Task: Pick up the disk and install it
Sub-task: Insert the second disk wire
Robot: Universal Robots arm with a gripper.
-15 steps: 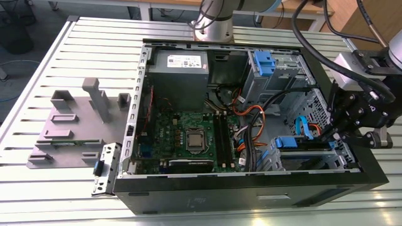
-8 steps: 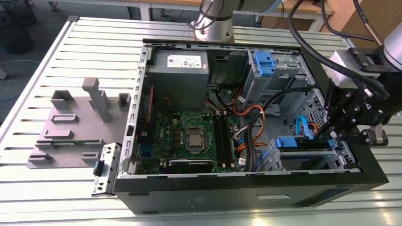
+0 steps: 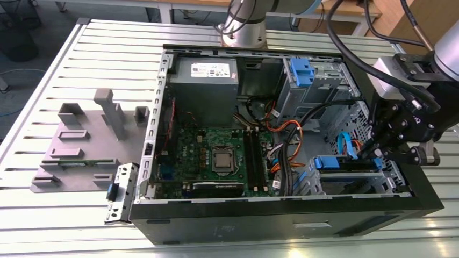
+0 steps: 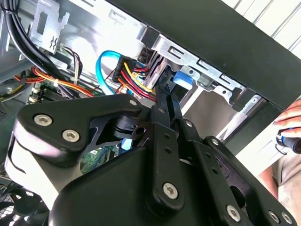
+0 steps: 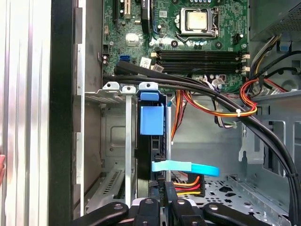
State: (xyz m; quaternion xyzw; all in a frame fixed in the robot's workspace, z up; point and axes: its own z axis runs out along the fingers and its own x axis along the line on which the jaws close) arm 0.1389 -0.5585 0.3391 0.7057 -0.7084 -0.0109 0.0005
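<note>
An open black computer case (image 3: 287, 220) lies on its side on a slatted metal table (image 3: 64, 220). Nearest the exterior camera, the case's front wall runs across the frame. Just behind it, toward the exterior view's right, sits a metal drive cage (image 3: 351, 180). The disk (image 5: 151, 141) stands on edge inside this cage, with the blue tab of its carrier frame showing at (image 3: 326, 162) and (image 4: 181, 79).

The robot's black claw (image 5: 160, 203) hangs directly over the cage, its fingers (image 5: 146, 207) drawn close together at the disk's edge. They appear to be pressing or gripping it, though actual contact cannot be confirmed. A light blue data cable (image 5: 186, 167) and a bundle of red, yellow and orange wires (image 5: 188, 181) sit just beside the disk.

Farther back lies the green motherboard (image 3: 215, 156) with its square processor socket. Beyond that, a grey power supply (image 3: 204, 80) fills the case's far corner, with a second blue latch (image 3: 301, 72) near it.

On the exterior view's left, a grey fixture plate (image 3: 86, 145) rests on the table.

In the second wrist view, a person's hand (image 4: 291, 125) shows at the edge.
</note>
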